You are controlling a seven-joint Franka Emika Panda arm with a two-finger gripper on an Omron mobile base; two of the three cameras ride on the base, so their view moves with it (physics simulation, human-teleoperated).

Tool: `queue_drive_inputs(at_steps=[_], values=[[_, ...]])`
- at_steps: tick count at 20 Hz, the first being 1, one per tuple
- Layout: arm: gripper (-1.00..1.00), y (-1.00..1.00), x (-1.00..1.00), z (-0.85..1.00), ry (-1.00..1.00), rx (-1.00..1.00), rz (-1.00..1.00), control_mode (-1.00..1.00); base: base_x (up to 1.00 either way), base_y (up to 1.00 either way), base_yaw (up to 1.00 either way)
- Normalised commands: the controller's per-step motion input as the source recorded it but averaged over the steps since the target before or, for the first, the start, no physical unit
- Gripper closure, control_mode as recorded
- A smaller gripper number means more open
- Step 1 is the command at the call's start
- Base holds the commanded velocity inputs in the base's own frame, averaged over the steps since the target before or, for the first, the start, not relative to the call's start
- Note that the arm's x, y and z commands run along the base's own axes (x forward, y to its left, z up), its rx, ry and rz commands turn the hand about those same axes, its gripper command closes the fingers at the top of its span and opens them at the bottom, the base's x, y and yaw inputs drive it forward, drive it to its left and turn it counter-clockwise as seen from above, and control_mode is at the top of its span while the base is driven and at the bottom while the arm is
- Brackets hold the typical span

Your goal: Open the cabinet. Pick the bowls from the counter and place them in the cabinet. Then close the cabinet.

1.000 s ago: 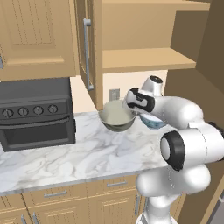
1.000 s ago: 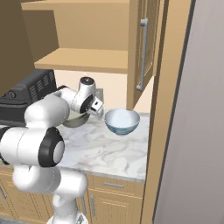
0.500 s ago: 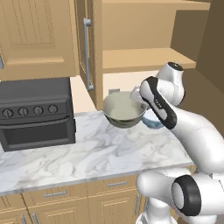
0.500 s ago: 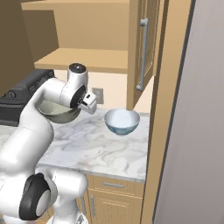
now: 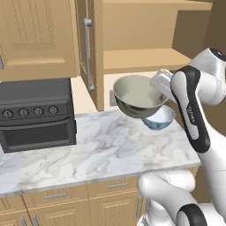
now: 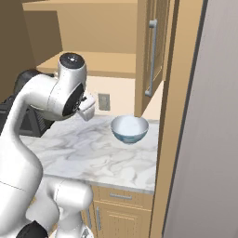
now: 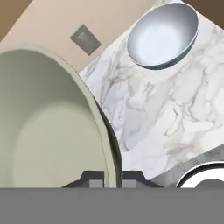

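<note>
Olive-grey bowl (image 5: 137,96) (cream inside) hangs above the counter (image 5: 88,145), its rim pinched between the gripper (image 7: 113,180) fingers, just below the open cabinet (image 5: 141,59) shelf. White patterned bowl (image 6: 129,128) sits on the marble beneath.

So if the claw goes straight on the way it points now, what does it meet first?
Likely the counter. The claw, shut on the olive bowl's rim, looks down at bare marble, with the white bowl off to one side. Depth is hard to judge.
</note>
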Motion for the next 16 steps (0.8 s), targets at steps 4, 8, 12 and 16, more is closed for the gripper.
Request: queue_drive_inputs(at_steps=[4, 8, 12, 16], values=[[1.00, -0.15, -0.53, 1.00, -0.08, 0.23, -0.42, -1.00, 0.00, 0.00, 0.00], [1.00, 0.00, -0.28, 1.00, -0.12, 0.09, -0.53, -1.00, 0.00, 0.00, 0.00], [1.00, 0.03, 0.03, 1.00, -0.05, 0.00, -0.36, -1.00, 0.00, 0.00, 0.00], [1.00, 0.08, 0.36, 0.81, -0.01, 0.00, -0.20, -1.00, 0.00, 0.00, 0.00]])
